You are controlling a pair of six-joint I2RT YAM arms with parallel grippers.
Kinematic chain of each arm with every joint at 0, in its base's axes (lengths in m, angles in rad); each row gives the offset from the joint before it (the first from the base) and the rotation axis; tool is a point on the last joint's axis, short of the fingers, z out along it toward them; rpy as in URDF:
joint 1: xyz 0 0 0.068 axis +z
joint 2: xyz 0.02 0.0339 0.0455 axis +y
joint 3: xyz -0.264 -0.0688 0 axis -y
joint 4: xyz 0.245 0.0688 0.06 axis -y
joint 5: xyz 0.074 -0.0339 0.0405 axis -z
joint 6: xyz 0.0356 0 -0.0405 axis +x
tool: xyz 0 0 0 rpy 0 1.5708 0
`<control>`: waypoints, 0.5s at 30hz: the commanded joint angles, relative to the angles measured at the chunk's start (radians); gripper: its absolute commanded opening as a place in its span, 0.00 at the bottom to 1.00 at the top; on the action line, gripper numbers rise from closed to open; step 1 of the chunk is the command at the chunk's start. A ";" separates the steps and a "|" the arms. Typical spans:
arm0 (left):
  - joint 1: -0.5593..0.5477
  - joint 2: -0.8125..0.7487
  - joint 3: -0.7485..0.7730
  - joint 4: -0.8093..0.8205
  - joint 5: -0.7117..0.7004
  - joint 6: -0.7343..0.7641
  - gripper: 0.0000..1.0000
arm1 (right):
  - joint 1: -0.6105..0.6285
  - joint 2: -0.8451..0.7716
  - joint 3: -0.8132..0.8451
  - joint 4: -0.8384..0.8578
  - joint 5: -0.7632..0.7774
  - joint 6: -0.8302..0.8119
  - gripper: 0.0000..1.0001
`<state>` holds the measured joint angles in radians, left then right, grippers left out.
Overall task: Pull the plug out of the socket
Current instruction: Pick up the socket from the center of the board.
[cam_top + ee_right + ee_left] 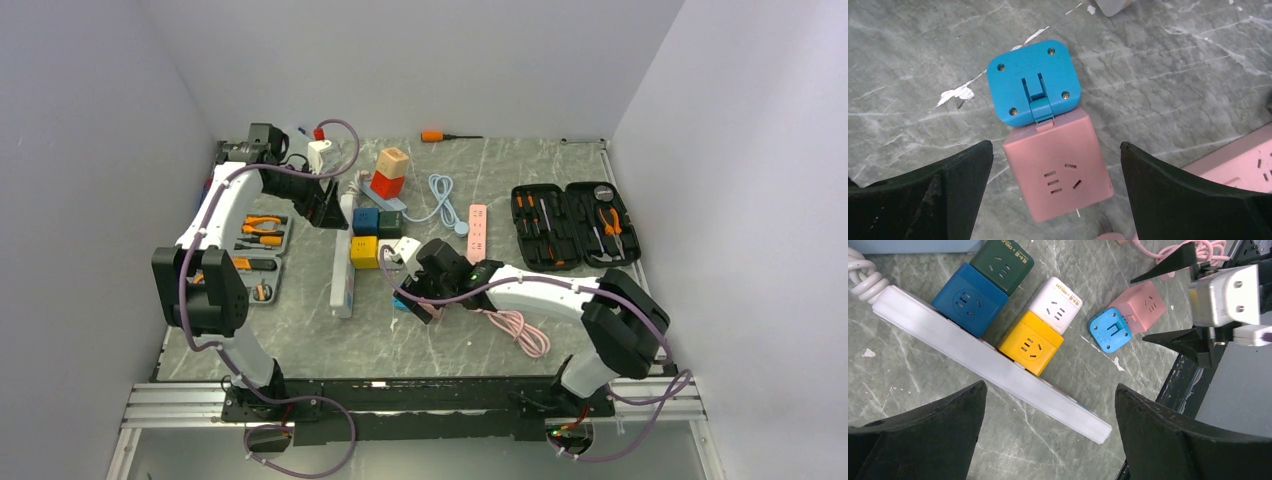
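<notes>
At my far left lies a grey tray of orange-handled pliers point(262, 228). My left gripper point(1050, 387) hangs with its jaws spread wide, holding nothing, over a long white power strip point(988, 362). A dark blue cube socket point(969, 299) and a yellow cube socket point(1030, 342) sit against the strip. A dark green cube socket point(1002, 265) and a white cube socket point(1055, 304) touch them on the far side.

Right of those, the small bright-blue square plug point(1033, 82) lies flat on the grey marbled tabletop point(913, 55), prong side up. Its edge touches the pale pink cube socket point(1058, 170).

My right gripper point(1053, 150) is wide open and grips nothing. The pink cube sits below, between my fingers, and the plug lies just past their tips, so the cube stands nearer to me than the plug.

Further right are a coiled pink cable point(525, 332), a pink power strip point(477, 227) and an open black tool case point(570, 225).
</notes>
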<state>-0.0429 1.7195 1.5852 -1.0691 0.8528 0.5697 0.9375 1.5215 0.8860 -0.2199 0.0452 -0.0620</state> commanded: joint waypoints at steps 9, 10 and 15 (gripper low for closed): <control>-0.005 -0.089 -0.034 0.016 0.048 0.044 0.99 | 0.019 0.066 -0.031 0.100 -0.101 0.017 0.96; -0.005 -0.092 -0.036 0.020 0.048 0.046 0.99 | 0.026 0.058 -0.047 0.109 -0.098 0.027 0.96; -0.008 -0.094 -0.039 0.027 0.056 0.041 0.99 | 0.038 0.047 -0.095 0.159 -0.053 0.097 0.93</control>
<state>-0.0441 1.6665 1.5459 -1.0588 0.8665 0.5911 0.9646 1.5974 0.8223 -0.1310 -0.0204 -0.0391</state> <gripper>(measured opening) 0.994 0.946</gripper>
